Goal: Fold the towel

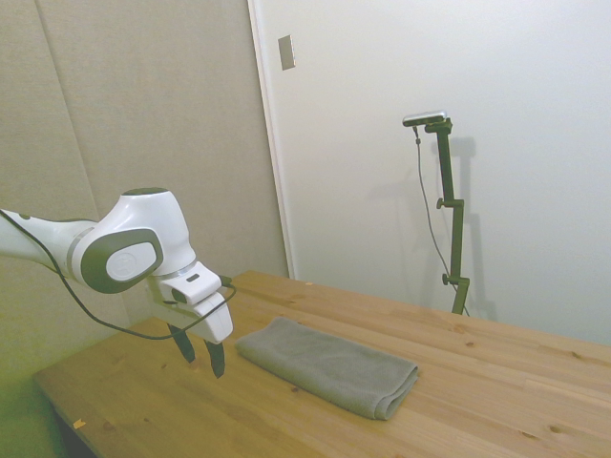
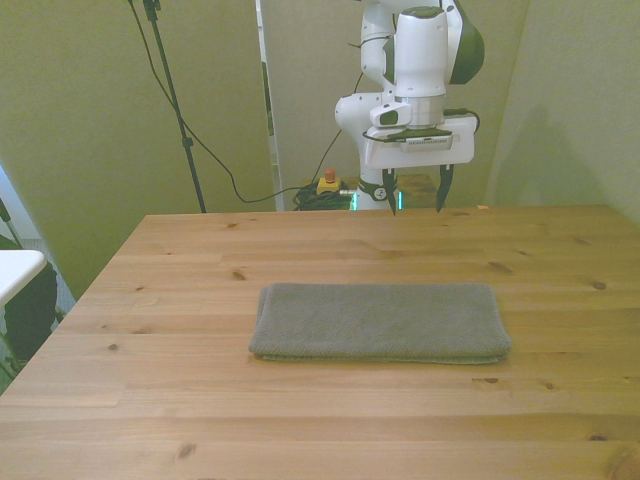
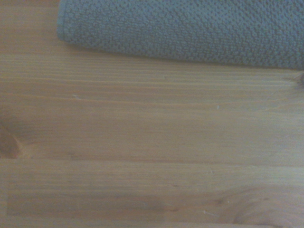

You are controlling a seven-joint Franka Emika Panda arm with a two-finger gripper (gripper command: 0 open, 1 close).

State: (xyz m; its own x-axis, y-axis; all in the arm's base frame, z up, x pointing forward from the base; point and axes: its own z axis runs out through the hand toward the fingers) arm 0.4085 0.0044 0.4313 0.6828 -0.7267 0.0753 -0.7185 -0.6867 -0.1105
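Side view: white arm [image 1: 115, 250] reaching in low from the left, wrist bent down, gripper [image 1: 200, 355] hanging just above the wooden table [image 1: 477, 401] with dark fingers [image 1: 217, 359] pointing at the boards. Jaws apart, nothing between them. Stops short of the towel [image 1: 329, 364], near its closest end but not touching. Towel lying flat in a long folded strip, grey-green, layered, with a rounded fold at the end away from the arm.

Front view: gripper [image 2: 416, 190] held above the table's far edge [image 2: 300, 225], toward the front view's right, fingers [image 2: 443, 187] vertical and clearly spread. Towel [image 2: 380, 320] resting mid-table, well forward of the gripper, long side running across from the front view's left to right; stacked layers visible along the near edge and at the front view's right end. Shows what the side view hides: the width of the gap between the fingers and the bare boards separating gripper and towel. Shows also a red-capped button [image 2: 327, 182] and cables on the floor behind the table.

Wrist view: close and soft-focused, mostly table planks [image 3: 152, 152] with grain and knots, plus one long edge and a rounded corner of the towel [image 3: 190, 28], terry loops plain here and in neither other view.
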